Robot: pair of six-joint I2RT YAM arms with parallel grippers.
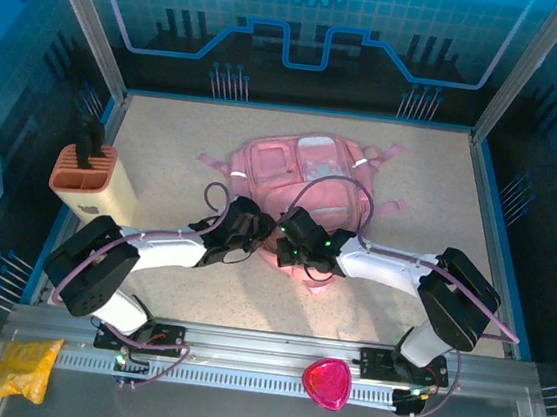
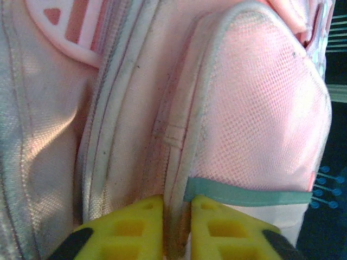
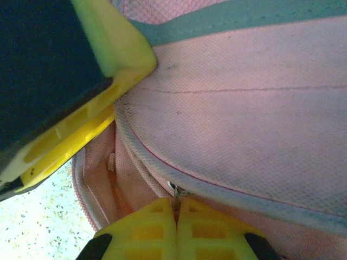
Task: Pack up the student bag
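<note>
Because a zipper needs a counter-hold, you have both arms at the near edge of the student bag (image 1: 307,177), which lies flat in the middle of the worktop (image 1: 165,145). Your left end effector (image 2: 176,216) is narrow and pinches a fabric seam beside the mesh pocket (image 2: 255,108). Your right end effector (image 3: 176,216) is closed on the zipper pull (image 3: 177,190) (so it seems). The bag's front faces up, and its long axis runs from the arms toward the far wall, with the opening probably toward you.
</note>
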